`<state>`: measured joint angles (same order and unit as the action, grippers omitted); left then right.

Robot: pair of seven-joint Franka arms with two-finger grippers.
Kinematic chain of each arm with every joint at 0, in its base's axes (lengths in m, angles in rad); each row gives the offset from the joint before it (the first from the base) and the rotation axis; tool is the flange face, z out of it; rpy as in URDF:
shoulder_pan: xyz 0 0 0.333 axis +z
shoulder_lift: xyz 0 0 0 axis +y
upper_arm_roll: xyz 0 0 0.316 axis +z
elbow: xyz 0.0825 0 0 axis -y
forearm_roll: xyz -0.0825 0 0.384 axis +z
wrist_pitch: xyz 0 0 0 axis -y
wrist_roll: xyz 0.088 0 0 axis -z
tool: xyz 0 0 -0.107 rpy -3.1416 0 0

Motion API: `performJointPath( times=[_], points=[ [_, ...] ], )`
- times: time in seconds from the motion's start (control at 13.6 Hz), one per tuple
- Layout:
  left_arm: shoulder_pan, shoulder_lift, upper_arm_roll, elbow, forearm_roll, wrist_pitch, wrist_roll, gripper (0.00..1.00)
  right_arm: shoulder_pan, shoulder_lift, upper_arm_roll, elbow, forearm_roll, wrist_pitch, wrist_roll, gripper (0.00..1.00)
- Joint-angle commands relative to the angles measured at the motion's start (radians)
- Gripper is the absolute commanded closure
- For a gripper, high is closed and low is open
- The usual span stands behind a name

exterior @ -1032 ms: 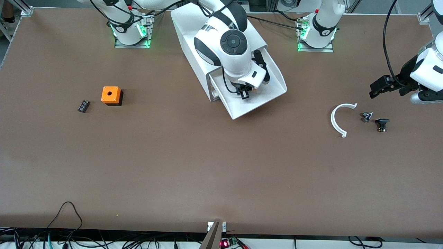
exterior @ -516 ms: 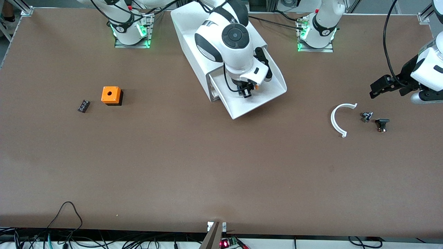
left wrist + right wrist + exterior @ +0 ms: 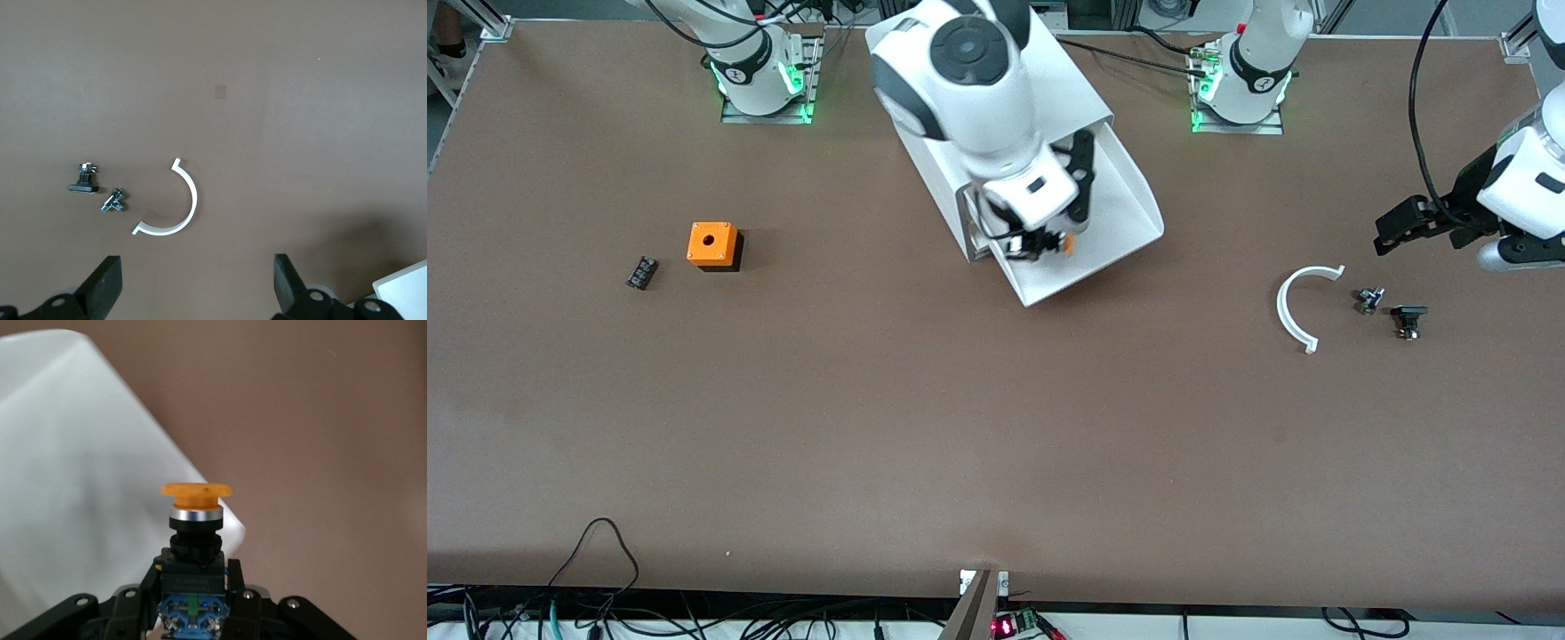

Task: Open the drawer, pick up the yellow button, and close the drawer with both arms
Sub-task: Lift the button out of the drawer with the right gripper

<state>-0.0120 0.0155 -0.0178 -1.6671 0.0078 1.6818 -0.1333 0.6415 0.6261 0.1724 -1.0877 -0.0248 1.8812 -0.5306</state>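
Button (image 3: 197, 495) body sits half hidden between the closed fingers of the right gripper (image 3: 1034, 246), above the open drawer (image 3: 1120, 233), whose cabinet the arm partly hides. Left gripper (image 3: 1392, 233) waits with fingers spread over bare tabletop (image 3: 996, 427) near a white arc (image 3: 1294, 307).

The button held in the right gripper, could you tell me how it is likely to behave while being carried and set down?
The button, clamped by its blocky body in the right gripper over the open drawer, looks rigid and probably light. Its flat-sided body suggests a secure grip. The wide round cap over a narrower neck could make it tip or roll if set down carelessly.
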Motion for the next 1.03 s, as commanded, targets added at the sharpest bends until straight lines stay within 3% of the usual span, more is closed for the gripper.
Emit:
performJointPath(
  times=[0.0, 0.22, 0.59, 0.96],
  points=[
    [-0.012, 0.049, -0.027, 0.015, 0.026, 0.038, -0.041, 0.00, -0.065, -0.071, -0.074, -0.113, -0.012, 0.019, 0.203, 0.70],
    [-0.045, 0.115, -0.080, -0.008, 0.021, 0.120, -0.208, 0.00, -0.124, -0.088, -0.148, -0.176, -0.001, 0.036, 0.352, 0.70],
    [-0.141, 0.210, -0.152, -0.138, 0.020, 0.401, -0.575, 0.00, -0.247, -0.132, -0.153, -0.366, -0.012, 0.036, 0.588, 0.70],
    [-0.187, 0.248, -0.186, -0.262, 0.020, 0.628, -0.755, 0.00, -0.432, -0.160, -0.154, -0.507, -0.027, 0.038, 0.514, 0.71]
  ],
)
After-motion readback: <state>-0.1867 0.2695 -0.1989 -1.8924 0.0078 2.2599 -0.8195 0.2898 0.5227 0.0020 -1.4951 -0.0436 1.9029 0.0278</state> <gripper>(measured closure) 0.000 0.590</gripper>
